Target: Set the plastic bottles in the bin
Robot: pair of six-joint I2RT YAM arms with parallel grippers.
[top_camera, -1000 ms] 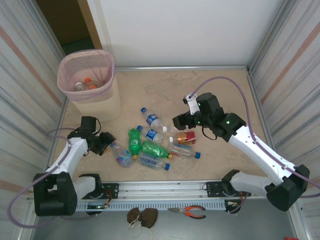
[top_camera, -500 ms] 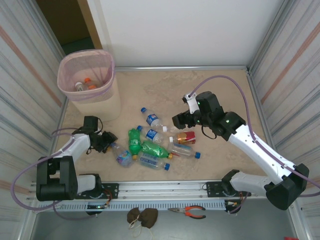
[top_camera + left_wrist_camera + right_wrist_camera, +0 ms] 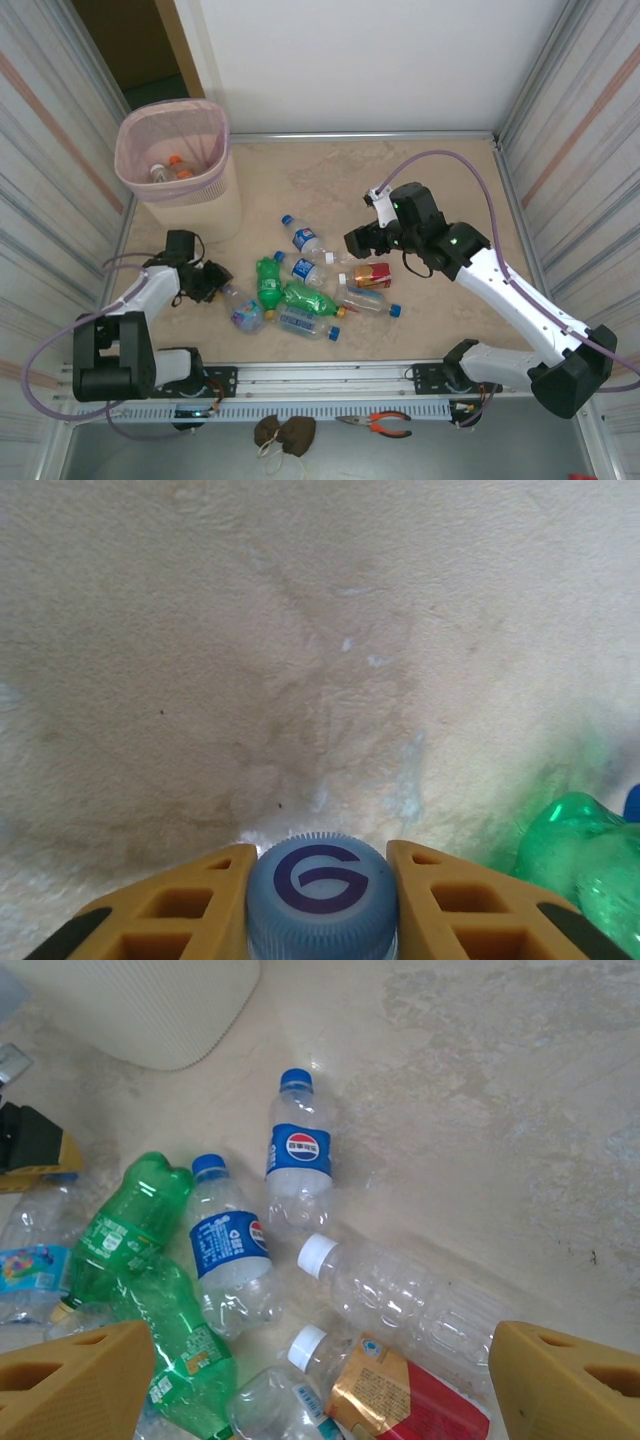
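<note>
Several plastic bottles lie in a heap mid-floor: two green ones (image 3: 268,283), blue-labelled clear ones (image 3: 300,1150) and a red-and-gold labelled one (image 3: 410,1400). My left gripper (image 3: 212,283) is low at the heap's left end. Its yellow fingers (image 3: 180,905) are shut on the blue cap (image 3: 322,890) of a clear bottle (image 3: 240,305). My right gripper (image 3: 362,240) hovers open above the heap's right side, holding nothing, with a white-capped clear bottle (image 3: 400,1295) below it. The pink bin (image 3: 170,192) stands at the far left with bottles (image 3: 165,170) inside.
Corrugated walls close in the left and right sides. A metal rail runs along the near edge, with orange-handled pliers (image 3: 375,424) and a brown object (image 3: 283,432) in front of it. Bare floor lies between the heap and the back wall.
My left arm has shifted toward the bottle at the heap's left end, and its fingers have closed in on the cap. The right arm has barely moved.
</note>
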